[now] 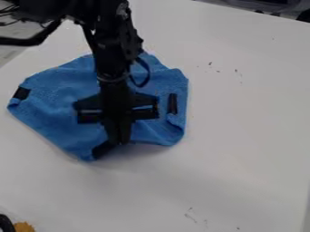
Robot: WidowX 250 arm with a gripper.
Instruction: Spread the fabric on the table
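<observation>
Blue fabric (57,102) is apparently pinched at its near edge by the gripper (118,141), fingers closed, presumably so folds can be pulled flat.

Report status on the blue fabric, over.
Black two-finger gripper over blue fabric, near edge. Fabric partly spread on white tabletop, one corner creased. Black robot arm hides its middle.
</observation>
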